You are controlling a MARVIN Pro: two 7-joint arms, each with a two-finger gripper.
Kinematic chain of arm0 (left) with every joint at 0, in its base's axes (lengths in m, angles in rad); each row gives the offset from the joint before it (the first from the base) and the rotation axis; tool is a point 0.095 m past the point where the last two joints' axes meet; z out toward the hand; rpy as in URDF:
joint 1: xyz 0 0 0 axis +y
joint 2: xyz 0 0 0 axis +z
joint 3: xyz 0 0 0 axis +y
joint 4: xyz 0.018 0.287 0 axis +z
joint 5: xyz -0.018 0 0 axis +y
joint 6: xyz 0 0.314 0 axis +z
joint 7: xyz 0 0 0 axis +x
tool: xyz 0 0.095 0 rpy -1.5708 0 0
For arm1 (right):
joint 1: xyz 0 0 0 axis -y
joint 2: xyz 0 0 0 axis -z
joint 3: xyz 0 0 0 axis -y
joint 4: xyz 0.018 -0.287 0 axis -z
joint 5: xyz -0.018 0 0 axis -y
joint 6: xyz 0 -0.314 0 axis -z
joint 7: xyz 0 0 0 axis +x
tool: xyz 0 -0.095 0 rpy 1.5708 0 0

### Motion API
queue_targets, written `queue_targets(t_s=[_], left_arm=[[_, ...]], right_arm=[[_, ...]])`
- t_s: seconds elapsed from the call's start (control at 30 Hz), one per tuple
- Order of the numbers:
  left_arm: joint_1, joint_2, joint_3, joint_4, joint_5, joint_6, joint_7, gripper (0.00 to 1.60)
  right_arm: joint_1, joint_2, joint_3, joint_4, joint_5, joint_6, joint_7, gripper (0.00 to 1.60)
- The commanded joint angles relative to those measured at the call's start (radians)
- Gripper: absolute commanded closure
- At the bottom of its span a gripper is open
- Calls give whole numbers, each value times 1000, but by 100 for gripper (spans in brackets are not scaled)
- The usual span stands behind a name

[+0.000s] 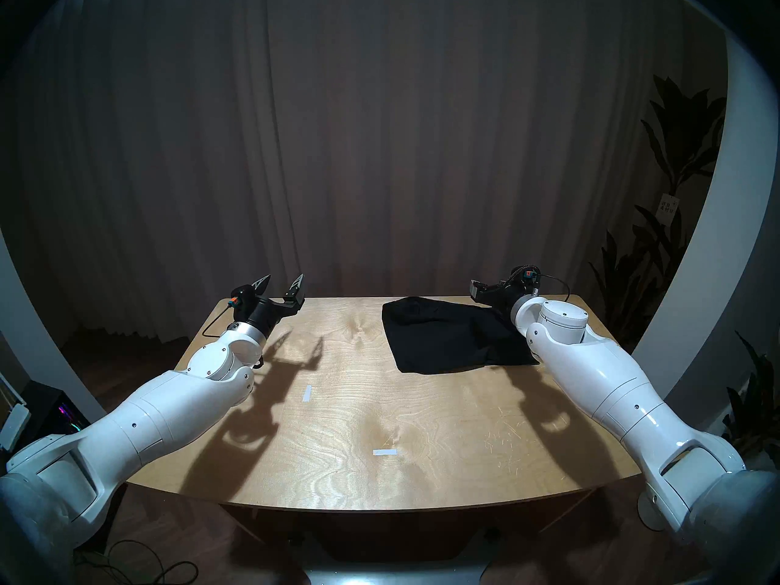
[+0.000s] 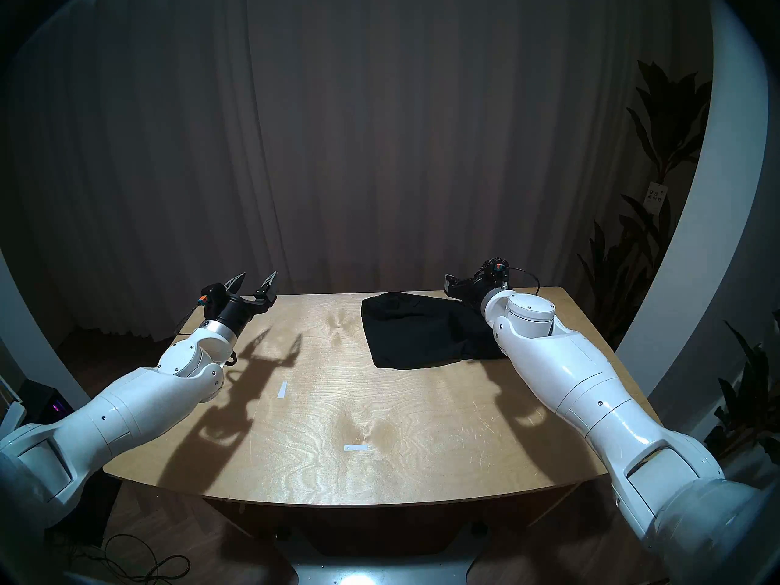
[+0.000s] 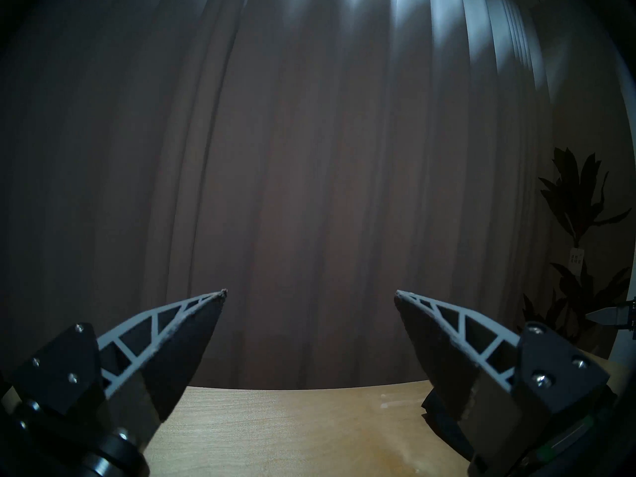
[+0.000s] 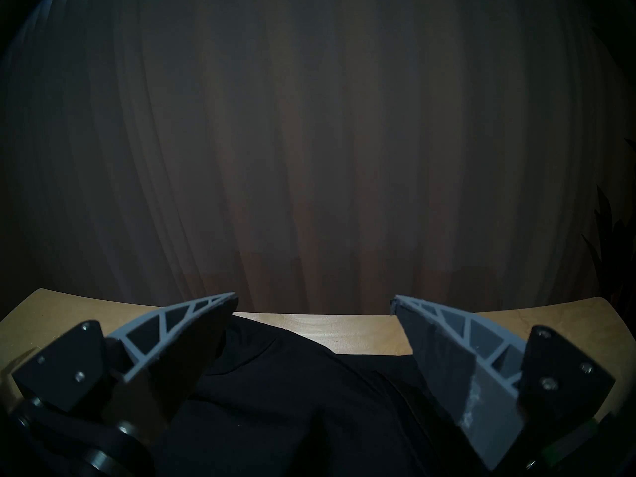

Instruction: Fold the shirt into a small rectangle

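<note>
The 2 head views look down from above the near edge of the table (image 1: 380,423), facing the curtain (image 1: 380,128), and share nearly the whole scene. The left wrist view sits low by the far left corner, aimed level at the curtain (image 3: 309,173). The right wrist view hovers close over the shirt (image 4: 309,414), also facing the curtain (image 4: 309,156).
</note>
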Motion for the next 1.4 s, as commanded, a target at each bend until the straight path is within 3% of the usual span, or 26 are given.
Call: queue_targets(t_s=[0.0, 0.37, 0.53, 0.6, 0.77, 0.87, 0.9, 0.93, 1.0, 1.1, 1.2, 1.37], left_arm=[[59, 72, -36, -111, -7, -25, 118, 0], [123, 136, -33, -267, 60, 13, 332, 0], [144, 158, -34, -334, 101, 85, 468, 0], [147, 156, -39, -337, 95, 102, 470, 0], [155, 157, -51, -388, 138, 189, 598, 0], [162, 152, -61, -405, 156, 225, 646, 0], [157, 149, -54, -417, 167, 237, 696, 0], [166, 145, -69, -410, 173, 248, 670, 0], [155, 143, -45, -421, 197, 267, 733, 0], [171, 164, -40, -417, 187, 182, 611, 0], [177, 188, -41, -428, 130, 147, 558, 0], [168, 210, -20, -406, 127, 98, 513, 0]], right_arm=[[-29, 18, 23, -7, 5, -83, 44, 0], [-76, 10, 37, 16, 0, -222, 106, 0], [-88, -17, 55, 43, 2, -319, 112, 0], [-90, -21, 61, 43, 0, -321, 107, 0], [-97, -38, 66, 65, -23, -395, 77, 0], [-96, -45, 66, 74, -31, -418, 73, 0], [-95, -46, 66, 76, -33, -424, 71, 0], [-94, -42, 63, 80, -29, -422, 91, 0], [-91, -20, 46, 79, -34, -397, 129, 0], [-70, 7, 12, 95, -65, -363, 177, 0], [-52, 12, 2, 115, -63, -347, 209, 0], [-28, 3, -3, 154, -73, -349, 224, 0]])
